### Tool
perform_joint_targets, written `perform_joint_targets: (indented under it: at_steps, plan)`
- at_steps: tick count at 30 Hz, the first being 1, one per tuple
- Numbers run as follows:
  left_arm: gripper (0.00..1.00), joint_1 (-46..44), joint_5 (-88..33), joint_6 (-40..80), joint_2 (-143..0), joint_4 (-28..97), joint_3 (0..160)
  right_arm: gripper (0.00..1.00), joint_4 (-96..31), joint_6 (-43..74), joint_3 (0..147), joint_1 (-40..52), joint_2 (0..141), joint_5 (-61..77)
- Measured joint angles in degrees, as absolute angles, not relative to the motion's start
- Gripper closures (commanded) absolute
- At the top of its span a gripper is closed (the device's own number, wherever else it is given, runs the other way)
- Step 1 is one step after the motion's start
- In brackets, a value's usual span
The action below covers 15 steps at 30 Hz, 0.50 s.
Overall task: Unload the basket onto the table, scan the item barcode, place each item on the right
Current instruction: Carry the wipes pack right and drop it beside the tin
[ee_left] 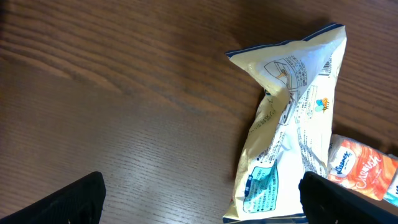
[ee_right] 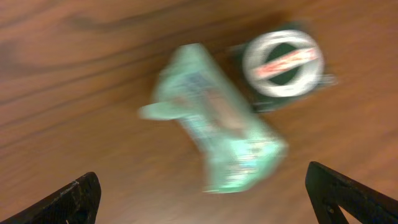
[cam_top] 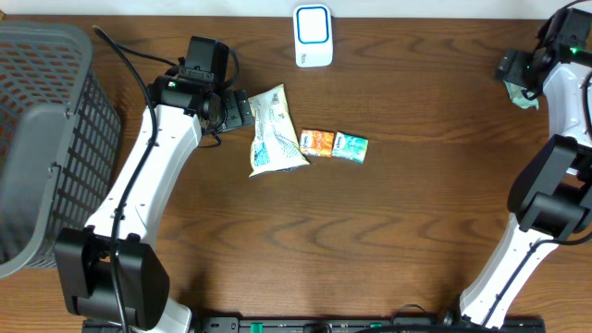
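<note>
Both spread wide, holding nothing | left tool (ee_left: 202,202) by cream packet (ee_left: 292,106) | right tool (ee_right: 202,199) over green packet (ee_right: 217,130)

The worktop (cam_top: 416,213) is dark brown with wavy wood grain. At the left edge, the basket (cam_top: 37,139) is grey mesh. The scanner (cam_top: 313,35) is white with a blue ring. The bag (cam_top: 273,129) is cream with blue trim and a teal panel. Right of it are an orange packet (cam_top: 317,142) and a teal packet (cam_top: 351,146). The blurred packet (ee_right: 214,130) in the right wrist view is mint green.

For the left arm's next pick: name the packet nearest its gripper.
The cream snack bag, just off the left gripper; the orange tissue pack and teal pack lie beyond it.
</note>
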State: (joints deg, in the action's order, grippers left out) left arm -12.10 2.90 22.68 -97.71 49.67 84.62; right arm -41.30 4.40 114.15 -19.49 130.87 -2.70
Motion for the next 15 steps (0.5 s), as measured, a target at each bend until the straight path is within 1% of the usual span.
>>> perform_joint_targets:
  at_steps: [4,7,9,11,13,15]
  plan:
    - [0.02,-12.1,2.9,22.68,-97.71,49.69,84.62,0.01,-43.38,5.58,114.15,-17.23,130.87,10.41]
    - [0.02,-12.1,2.9,22.68,-97.71,49.67,84.62,0.01,-49.43,5.89,114.15,-14.11,130.87,20.8]
    - [0.02,-12.1,2.9,22.68,-97.71,49.67,84.62,0.01,-53.52,5.96,114.17,-11.92,130.87,24.58]
    - [0.02,-12.1,2.9,22.68,-97.71,49.67,84.62,0.01,-60.29,4.93,114.1,-8.69,130.87,28.08]
    - [0.02,-12.1,2.87,22.68,-97.71,49.67,84.62,0.01,-63.2,3.29,113.99,-6.15,130.87,29.74]
    - [0.03,-12.1,2.9,22.68,-97.71,49.69,84.62,0.07,-65.49,1.21,113.67,-3.09,130.87,30.68]
